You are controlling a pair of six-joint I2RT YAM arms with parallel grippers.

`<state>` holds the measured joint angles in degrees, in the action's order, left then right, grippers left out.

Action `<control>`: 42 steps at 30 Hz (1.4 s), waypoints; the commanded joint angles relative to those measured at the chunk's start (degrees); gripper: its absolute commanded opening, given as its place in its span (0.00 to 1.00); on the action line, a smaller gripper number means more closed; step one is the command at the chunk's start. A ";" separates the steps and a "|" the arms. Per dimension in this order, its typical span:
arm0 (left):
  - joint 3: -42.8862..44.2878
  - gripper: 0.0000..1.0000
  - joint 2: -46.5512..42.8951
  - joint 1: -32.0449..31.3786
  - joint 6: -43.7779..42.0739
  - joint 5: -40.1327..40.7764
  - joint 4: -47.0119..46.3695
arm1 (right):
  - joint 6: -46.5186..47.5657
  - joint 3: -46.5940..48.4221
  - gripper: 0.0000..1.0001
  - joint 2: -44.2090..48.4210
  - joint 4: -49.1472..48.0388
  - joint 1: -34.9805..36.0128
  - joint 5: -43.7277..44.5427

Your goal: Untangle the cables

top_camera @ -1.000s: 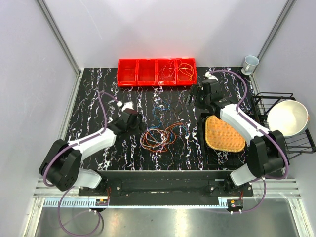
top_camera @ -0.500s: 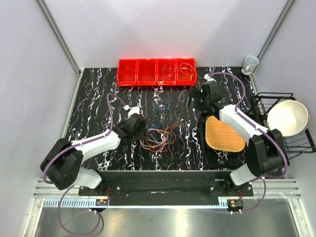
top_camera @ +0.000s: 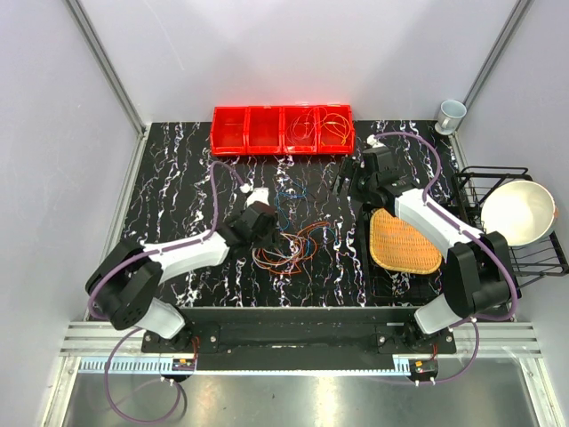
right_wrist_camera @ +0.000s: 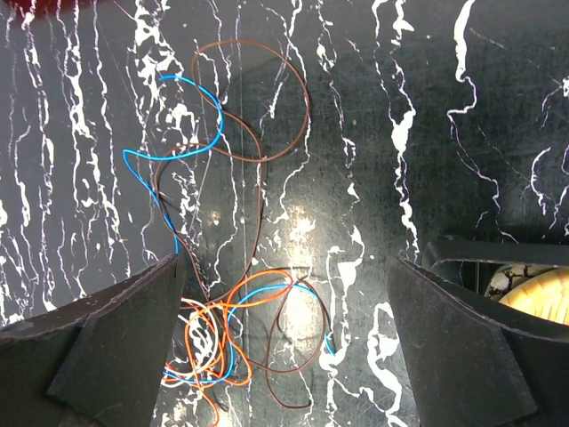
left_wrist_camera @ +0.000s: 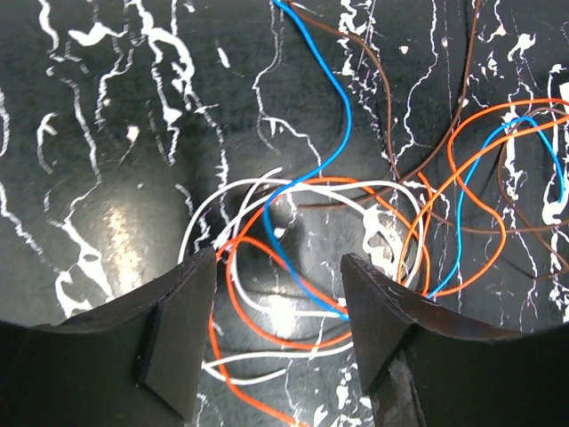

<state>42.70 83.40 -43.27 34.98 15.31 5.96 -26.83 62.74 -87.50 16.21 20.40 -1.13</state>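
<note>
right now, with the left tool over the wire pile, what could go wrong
1. White, orange and blue wires all cross between the open fingers of the left tool. Closing would likely catch several at once, and pulling could tighten the knot.
2. The right tool hangs open, holding nothing, so nothing pins the wire pile. A lift may drag the whole tangle along.

Overhead looks down; close wrist views share the cables (top_camera: 286,246)
</note>
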 commanded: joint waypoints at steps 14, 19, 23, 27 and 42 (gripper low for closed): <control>11.09 0.00 8.80 -0.50 0.70 3.06 6.08 | 0.20 -1.22 1.00 1.11 -1.00 -0.01 -0.19; 13.54 0.00 6.70 -0.59 -0.79 2.18 6.78 | 0.29 -1.48 1.00 3.04 -0.13 -0.01 -0.19; 22.93 0.00 4.85 -0.50 -4.39 4.19 14.22 | 0.20 -1.92 1.00 4.80 0.32 0.07 -0.10; 38.92 0.00 4.32 -0.50 -10.10 8.15 22.59 | 0.11 -2.01 1.00 6.82 0.84 -0.10 -0.02; 44.00 0.00 -12.99 -0.50 -13.63 10.62 27.80 | 1.34 -3.42 1.00 10.95 0.15 -0.01 -1.68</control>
<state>95.72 72.25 -43.62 20.86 24.34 31.68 -26.33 59.42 -78.17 17.47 20.40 -1.15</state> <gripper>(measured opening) 0.009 0.994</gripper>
